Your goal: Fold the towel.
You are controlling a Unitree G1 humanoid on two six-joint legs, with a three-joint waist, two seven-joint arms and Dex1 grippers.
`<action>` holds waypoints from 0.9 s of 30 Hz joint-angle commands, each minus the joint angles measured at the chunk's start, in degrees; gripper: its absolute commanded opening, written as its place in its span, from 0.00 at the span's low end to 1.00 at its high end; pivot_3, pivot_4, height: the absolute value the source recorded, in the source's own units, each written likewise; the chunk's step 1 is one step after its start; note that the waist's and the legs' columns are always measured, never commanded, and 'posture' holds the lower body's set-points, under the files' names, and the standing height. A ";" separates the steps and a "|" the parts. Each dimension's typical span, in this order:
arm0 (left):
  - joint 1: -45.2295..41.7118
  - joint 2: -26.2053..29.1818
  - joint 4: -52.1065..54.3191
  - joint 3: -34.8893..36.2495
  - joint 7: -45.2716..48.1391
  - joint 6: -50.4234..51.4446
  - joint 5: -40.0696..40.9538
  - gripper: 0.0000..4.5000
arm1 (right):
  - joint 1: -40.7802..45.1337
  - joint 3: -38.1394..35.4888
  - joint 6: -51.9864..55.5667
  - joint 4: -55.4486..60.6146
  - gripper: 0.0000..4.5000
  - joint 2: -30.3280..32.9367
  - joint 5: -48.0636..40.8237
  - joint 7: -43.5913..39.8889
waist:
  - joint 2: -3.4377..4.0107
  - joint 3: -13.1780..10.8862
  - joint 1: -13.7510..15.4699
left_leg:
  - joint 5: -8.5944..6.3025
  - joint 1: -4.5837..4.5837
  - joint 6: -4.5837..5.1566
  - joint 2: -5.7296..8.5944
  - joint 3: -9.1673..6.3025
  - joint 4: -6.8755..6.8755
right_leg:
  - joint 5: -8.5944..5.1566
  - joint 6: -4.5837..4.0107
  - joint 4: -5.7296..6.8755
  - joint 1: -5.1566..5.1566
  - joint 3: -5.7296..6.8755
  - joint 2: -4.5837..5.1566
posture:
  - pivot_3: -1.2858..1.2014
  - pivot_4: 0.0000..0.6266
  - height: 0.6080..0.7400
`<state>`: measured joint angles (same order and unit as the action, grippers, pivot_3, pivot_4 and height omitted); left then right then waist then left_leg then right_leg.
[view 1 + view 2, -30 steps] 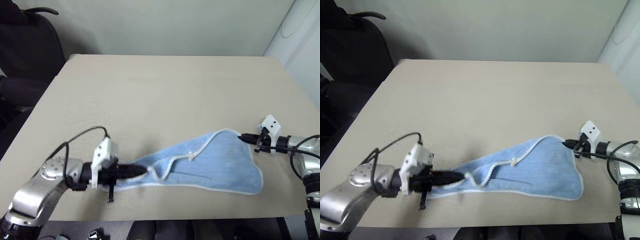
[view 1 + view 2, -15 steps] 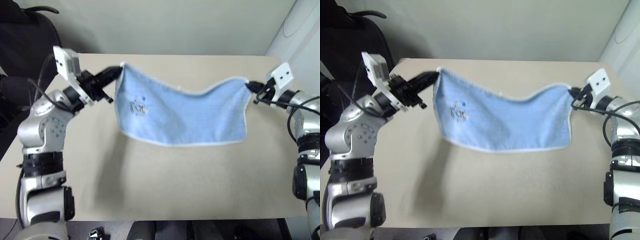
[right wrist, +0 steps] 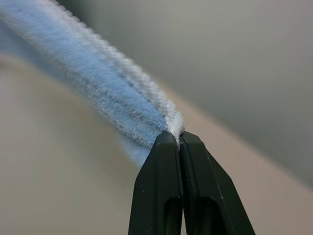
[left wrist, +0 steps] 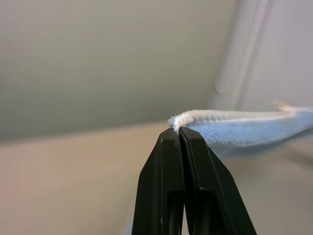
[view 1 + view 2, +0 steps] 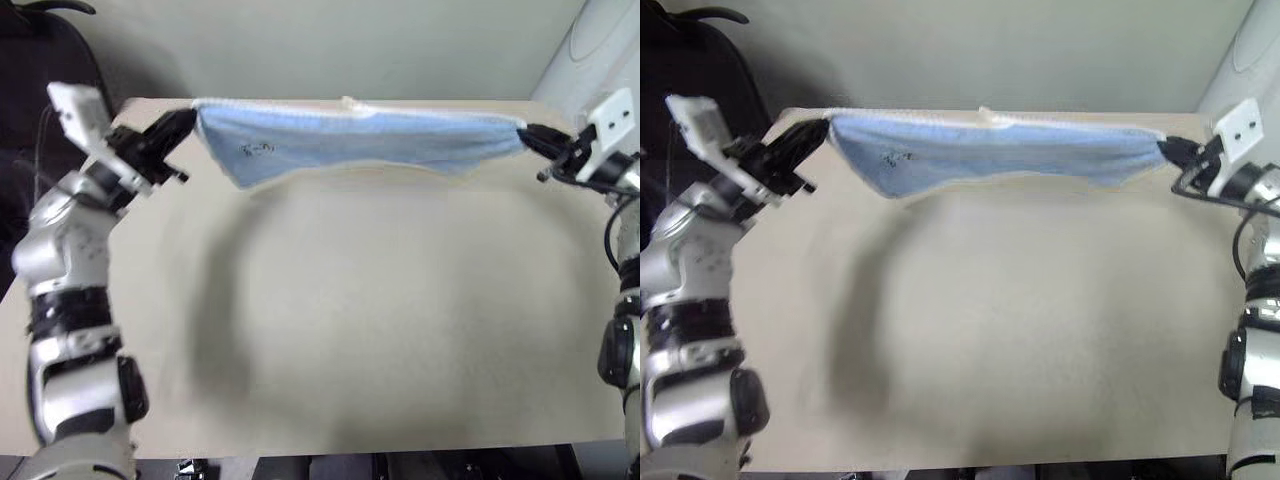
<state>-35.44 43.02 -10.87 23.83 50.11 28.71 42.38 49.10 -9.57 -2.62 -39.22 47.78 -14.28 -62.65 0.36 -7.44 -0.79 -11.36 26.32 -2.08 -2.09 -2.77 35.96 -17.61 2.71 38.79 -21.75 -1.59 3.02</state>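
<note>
The towel (image 5: 350, 140) hangs in the air above the far part of the tabletop (image 5: 380, 320), clear of the surface and stretched nearly level between the two grippers. Its upper white-stitched edge runs almost straight from one held corner to the other, parallel to the far edge of the tabletop, with a short white loop (image 5: 346, 102) standing up near the middle of that edge. The light blue cloth sags below the edge, deepest toward the left corner, where a small embroidered mark (image 5: 256, 149) shows on the hanging face. The left gripper (image 5: 188, 119) is clamped on the left top corner of the towel; in the left wrist view its two black fingers (image 4: 166, 186) are pressed together with the white edging pinched at their tips. The right gripper (image 5: 527, 133) is clamped on the right top corner; in the right wrist view its fingers (image 3: 164, 188) are likewise pressed together on the stitched corner, the cloth leading away from them. The left gripper is held over the far left corner of the tabletop, the right gripper over the far right corner. A soft shadow lies on the beige surface beneath the cloth. A dark chair (image 5: 40, 60) stands beyond the far left corner.
</note>
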 commanded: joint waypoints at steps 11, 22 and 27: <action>33.34 7.57 23.94 5.59 11.02 12.65 8.80 0.01 | -21.15 2.87 16.85 18.95 0.00 8.84 -6.06 -19.82 | -0.08 -0.06 0.15 | -0.03 -1.62 0.67 -0.04 -0.11 -0.06 | -0.26 -0.46 0.20 1.57 -0.14 0.03 | 0.52 0.24 1.00; 16.97 0.80 8.15 1.35 -3.98 4.30 -2.37 0.01 | -3.28 9.82 0.38 -2.53 0.00 -1.15 9.12 -2.17 | -0.07 -0.04 0.45 | 0.06 -2.20 0.53 -0.03 -0.16 -0.04 | -0.08 -0.21 0.36 2.01 -0.11 -0.01 | 0.52 0.24 1.00; 9.59 -0.81 -3.21 -4.15 -6.63 -2.22 -11.14 0.01 | 3.40 12.67 -5.72 -14.51 0.00 -5.71 14.55 3.72 | -0.06 -0.03 0.44 | 0.23 -1.53 0.05 -0.04 -0.16 -0.05 | -0.08 -0.20 0.31 1.35 -0.11 -0.03 | 0.52 0.24 1.00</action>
<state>-24.74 41.92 -11.58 20.01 44.29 29.35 33.83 50.63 3.17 -5.98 -51.36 41.68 -1.36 -61.03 0.31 -7.47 -0.35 -11.11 25.05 -2.06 -2.13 -2.93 35.94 -17.67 2.54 39.09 -20.61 -1.70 2.99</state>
